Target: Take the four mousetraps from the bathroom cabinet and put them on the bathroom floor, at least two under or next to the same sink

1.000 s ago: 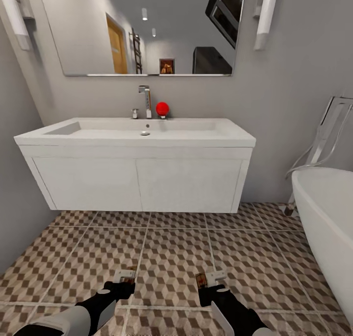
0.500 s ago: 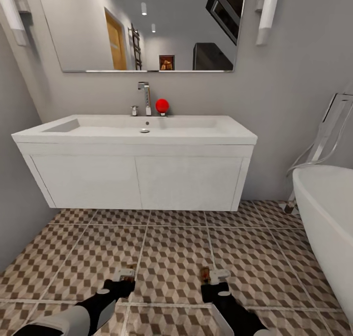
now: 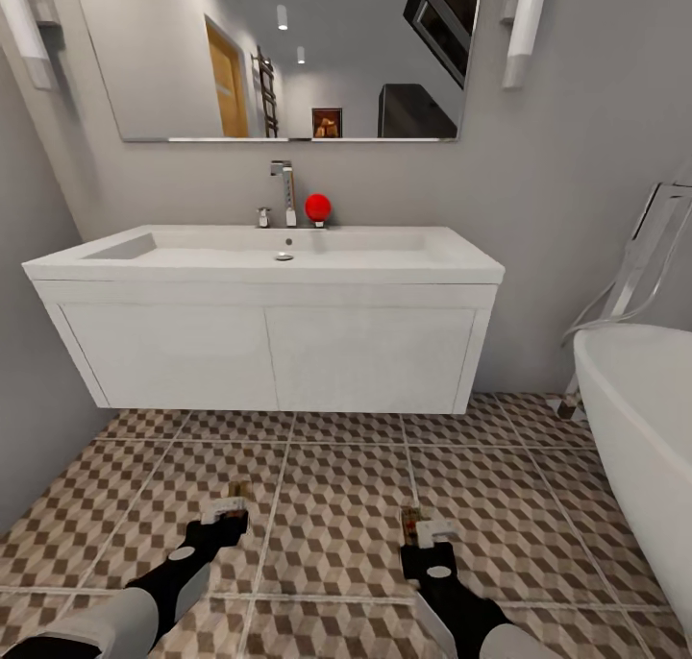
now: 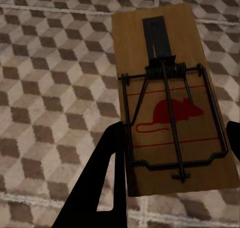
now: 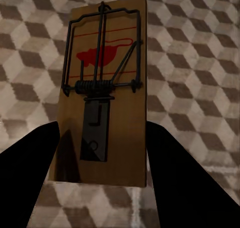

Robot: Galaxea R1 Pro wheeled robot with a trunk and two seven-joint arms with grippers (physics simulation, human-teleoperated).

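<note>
Each arm carries one mousetrap. In the left wrist view, the left mousetrap (image 4: 170,106) is a tan board with a red mouse print and a dark spring bar, and the left gripper (image 4: 172,160) clamps it by its two long edges, so the face with the spring is free. The right mousetrap (image 5: 102,96) is clenched in the same way by the right gripper (image 5: 102,160). Both traps hang above the bathroom floor (image 3: 336,505) and do not touch it. In the head view the left gripper (image 3: 229,512) and the right gripper (image 3: 423,532) are low, in front of the sink (image 3: 264,256) on its white vanity (image 3: 269,356). I judge the traps are held low here so they can be laid on the tiles beside or under this sink. A bathtub (image 3: 639,428) stands to the right.
</note>
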